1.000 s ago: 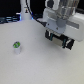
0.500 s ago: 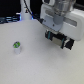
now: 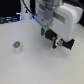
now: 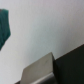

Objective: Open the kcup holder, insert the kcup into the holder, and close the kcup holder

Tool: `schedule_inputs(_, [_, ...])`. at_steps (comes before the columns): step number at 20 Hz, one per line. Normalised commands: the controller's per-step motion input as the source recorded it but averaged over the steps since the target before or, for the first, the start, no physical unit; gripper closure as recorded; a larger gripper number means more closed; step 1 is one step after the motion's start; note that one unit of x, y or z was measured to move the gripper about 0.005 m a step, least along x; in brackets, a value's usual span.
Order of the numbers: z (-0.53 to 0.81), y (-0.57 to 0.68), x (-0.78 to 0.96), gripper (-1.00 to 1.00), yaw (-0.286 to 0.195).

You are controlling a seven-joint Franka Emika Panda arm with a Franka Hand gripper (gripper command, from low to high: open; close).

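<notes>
A small white kcup (image 3: 17, 47) with a bright green top is seen standing upright on the white table (image 3: 35, 65), at the left of the exterior view, about halfway down. Nothing is touching it. The big white robot arm (image 3: 55, 15) is seen in the upper right of that view. Under the arm, a dark block is seen, right of the middle of the frame and well apart from the kcup. The pincer is too blurry for its fingers to be made out, so it cannot be told if the pincer is open or closed. Nothing is seen held in it.

In the wrist view, a grey panel (image 4: 40, 72) with a black part beside it is seen in the lower right corner; it may be the kcup holder, but that cannot be told for sure. A blurry teal shape (image 4: 5, 27) is seen at the upper left edge.

No words, labels or brand names can be read in either view.
</notes>
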Motion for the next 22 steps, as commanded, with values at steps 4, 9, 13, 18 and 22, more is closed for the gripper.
schedule_inputs(4, [0.06, -0.39, -0.31, -1.00, -0.250])
schedule_inputs(9, [0.02, -0.45, -0.33, -1.00, -0.234])
schedule_inputs(13, [0.01, -0.50, -0.32, -1.00, -0.217])
schedule_inputs(18, [-0.01, -0.52, -0.30, -1.00, -0.211])
schedule_inputs(22, [-0.05, -0.55, -0.32, -1.00, -0.200])
